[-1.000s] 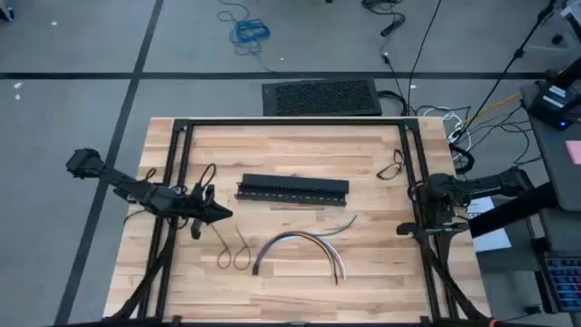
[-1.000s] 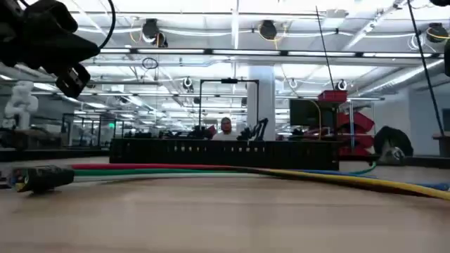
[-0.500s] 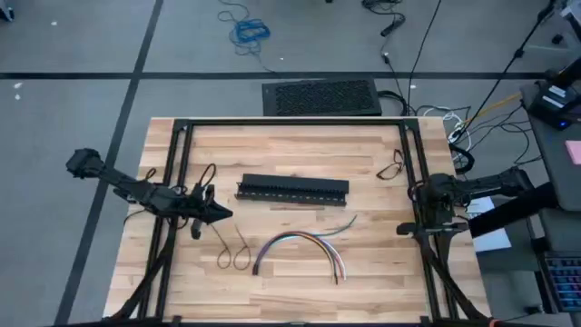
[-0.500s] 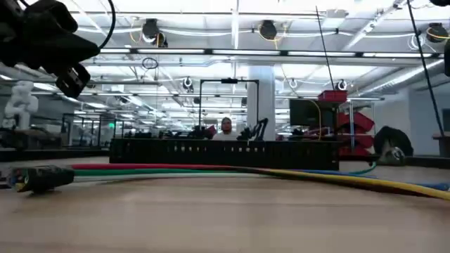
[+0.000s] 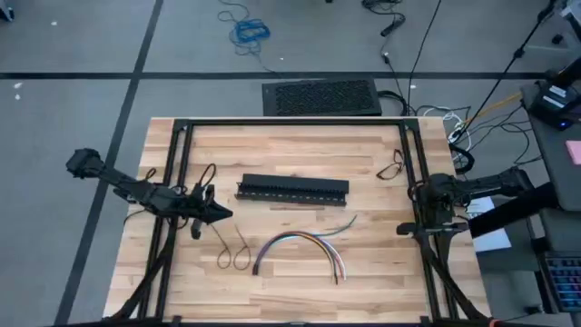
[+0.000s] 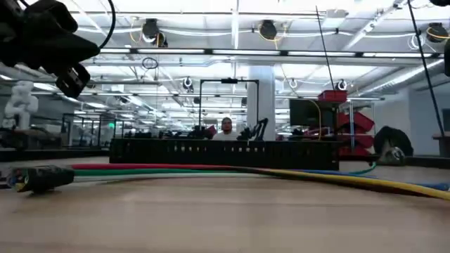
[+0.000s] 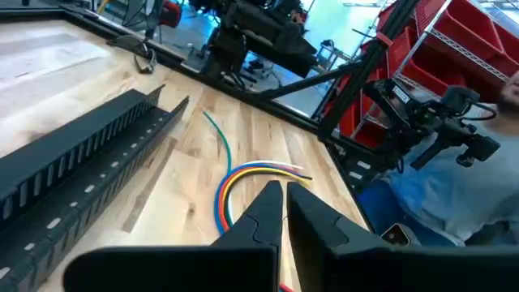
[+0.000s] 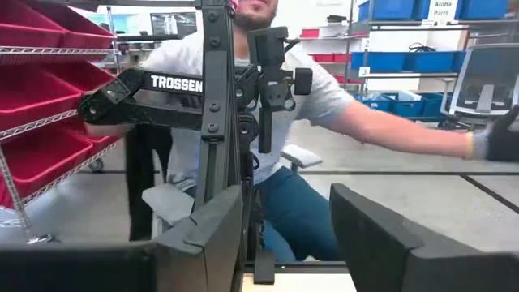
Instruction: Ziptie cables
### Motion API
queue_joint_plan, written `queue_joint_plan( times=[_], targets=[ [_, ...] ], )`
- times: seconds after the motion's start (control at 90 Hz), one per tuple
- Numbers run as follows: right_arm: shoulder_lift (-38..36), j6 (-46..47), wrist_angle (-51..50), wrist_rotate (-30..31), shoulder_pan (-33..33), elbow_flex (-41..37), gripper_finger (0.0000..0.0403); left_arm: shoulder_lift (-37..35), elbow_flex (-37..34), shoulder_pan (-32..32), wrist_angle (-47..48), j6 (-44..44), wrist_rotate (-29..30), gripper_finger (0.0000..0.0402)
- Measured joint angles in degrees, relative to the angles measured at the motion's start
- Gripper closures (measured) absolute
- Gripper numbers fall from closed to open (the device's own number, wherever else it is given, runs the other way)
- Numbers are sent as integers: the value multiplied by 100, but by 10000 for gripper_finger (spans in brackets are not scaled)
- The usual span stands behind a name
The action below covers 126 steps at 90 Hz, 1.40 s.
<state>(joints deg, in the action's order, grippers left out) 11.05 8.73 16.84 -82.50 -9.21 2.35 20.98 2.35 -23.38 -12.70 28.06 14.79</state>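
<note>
Nothing is tied yet, so this looks like the opening step: getting hold of a ziptie or of the cables.

The cables [image 5: 300,245] lie in an arch on the bench [image 5: 290,145], just on the near side of the black slotted bar [image 5: 292,188], loose and unbound. The zipties [image 5: 234,254] lie as thin dark loops on the bench just left of the cables' left end.

The left hand [image 5: 216,214] sits above the bench left of the bar, close to the zipties, its fingers [image 7: 268,212] nearly closed and holding nothing. The right hand [image 5: 406,229] waits well to the right of the bar, parted wide and empty.

Next, the left hand probably must open, drop to a ziptie loop and pinch that thin strip cleanly off the wood.
</note>
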Motion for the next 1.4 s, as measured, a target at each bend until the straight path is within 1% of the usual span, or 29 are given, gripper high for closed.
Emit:
queue_joint_plan(
  times=[0.189,0.256,0.344,0.467,0.567,0.667,0.822,0.911,1.011,1.067,1.211,1.278,1.344,1.4],
  targets=[
    [0,-2,0,0,0,0,222,-1,0,0,5,-30,-3,382],
    [0,-2,0,0,0,0,222,-1,0,2,68,-420,10,382],
    [0,-92,29,0,0,0,222,1,0,4,-8,-1121,353,382],
    [0,-489,51,0,0,0,222,-1,0,4,-408,-1527,1040,382],
    [0,-474,49,0,0,-2,222,-1,0,7,-917,-1511,1369,382],
    [0,-482,49,0,0,0,222,-1,0,7,-1295,-1507,1405,382],
    [0,-488,162,13,0,-2,222,-1,0,7,-1407,-1503,1483,382],
    [-2,-699,278,13,0,-2,222,-1,0,7,-1443,-1155,1535,382],
    [0,-814,285,24,1,-2,222,-1,0,11,-1441,-1104,1950,382],
    [0,-792,359,26,0,-2,222,-5,0,15,-1440,-1296,2099,382],
    [0,-949,728,44,0,-2,222,6,0,45,-1439,-2273,2375,382],
    [0,-1070,1091,272,17,-2,222,35,0,103,-1395,-2444,2629,382],
    [-2,-1073,1456,745,17,-2,222,38,0,142,-1357,-2704,3077,382],
    [-2,-1031,1555,1182,17,-2,222,36,0,155,-1322,-2789,3288,382]
  ],
)
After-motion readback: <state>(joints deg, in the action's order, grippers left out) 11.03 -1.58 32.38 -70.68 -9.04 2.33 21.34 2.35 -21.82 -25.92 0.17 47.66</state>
